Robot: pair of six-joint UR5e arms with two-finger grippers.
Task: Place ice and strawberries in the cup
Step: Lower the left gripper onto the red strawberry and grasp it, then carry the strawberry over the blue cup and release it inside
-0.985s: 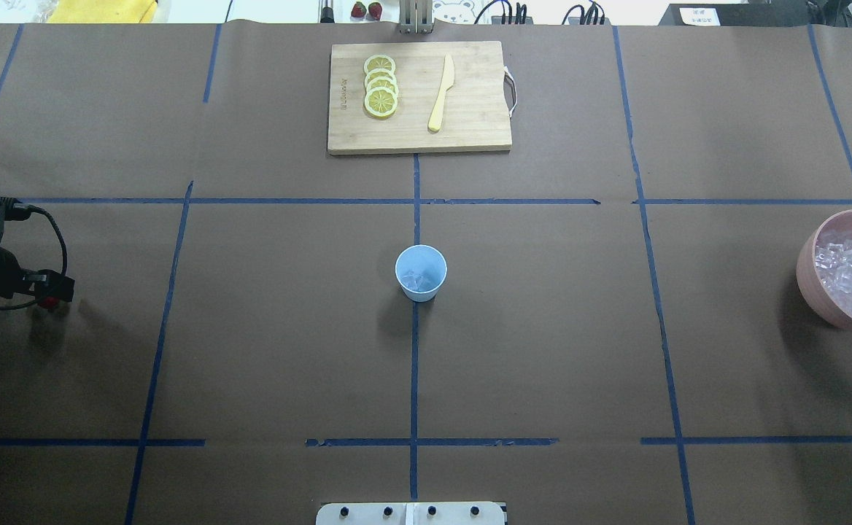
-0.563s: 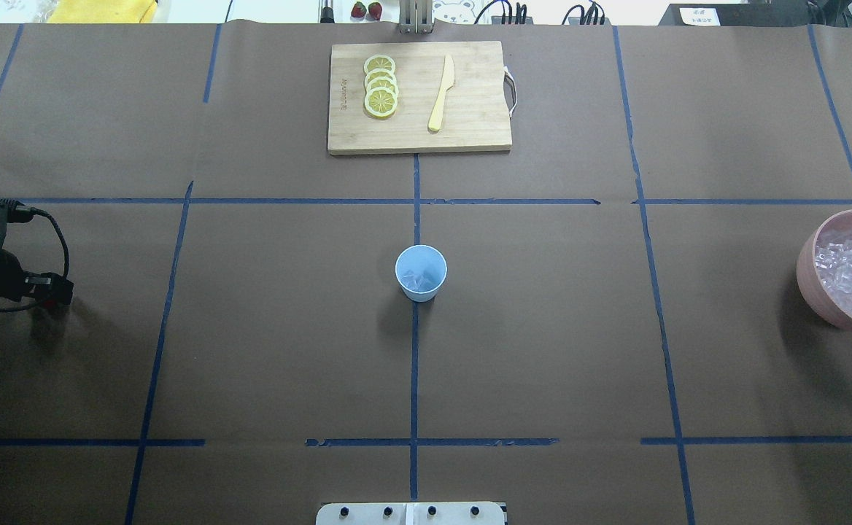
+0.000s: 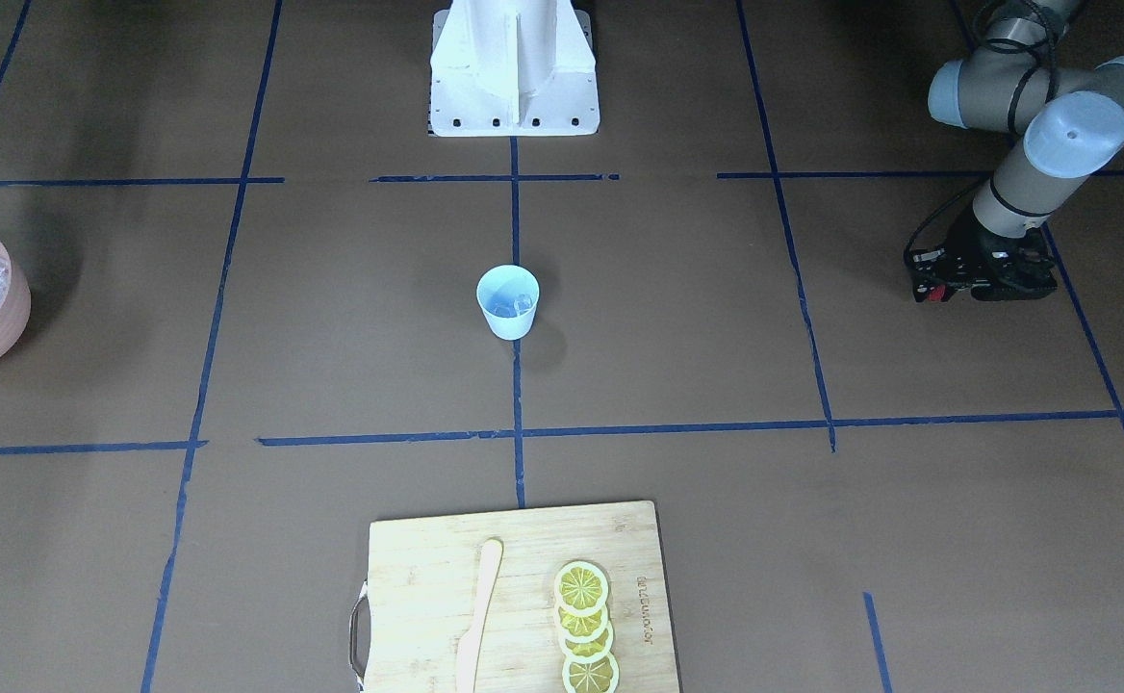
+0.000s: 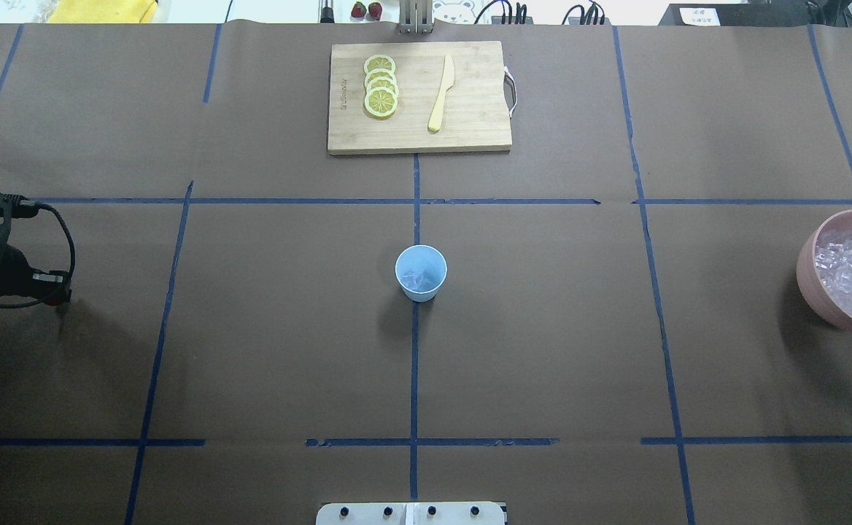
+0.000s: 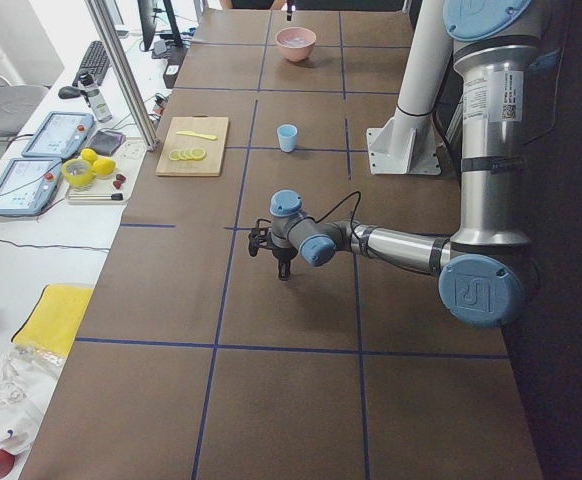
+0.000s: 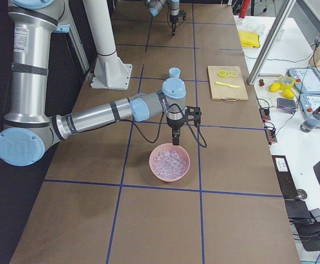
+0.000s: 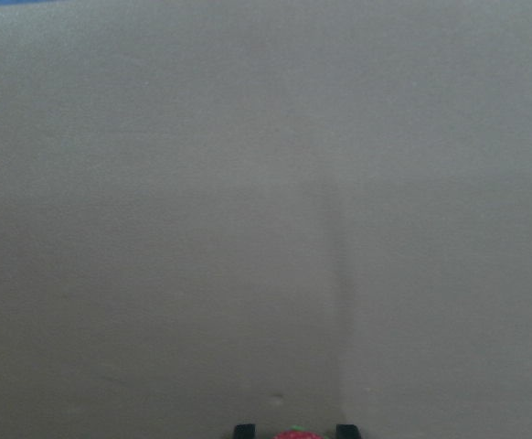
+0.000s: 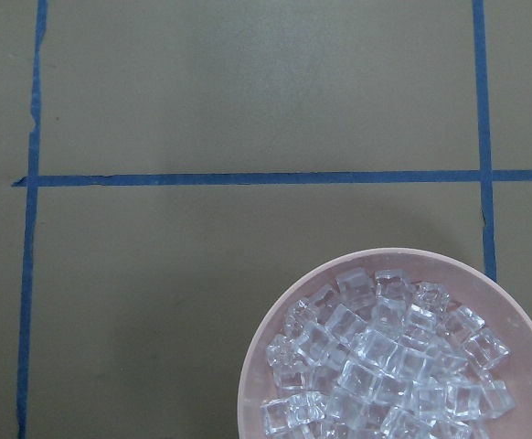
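- Left jaws clamped on strawberry, only a sliver visible; a slip mid-carry drops it short.
- Cup, ice inside, at their 3 o'clock, well apart; light, tips if clipped.
- Right jaws: can't tell state.

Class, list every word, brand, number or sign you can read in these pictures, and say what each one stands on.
"UR": logo on the blue joint cap of the near arm, left side view.
Engraved brand on the cutting board: too small to read.
Sticker on the near arm, left side view: too blurred to read.
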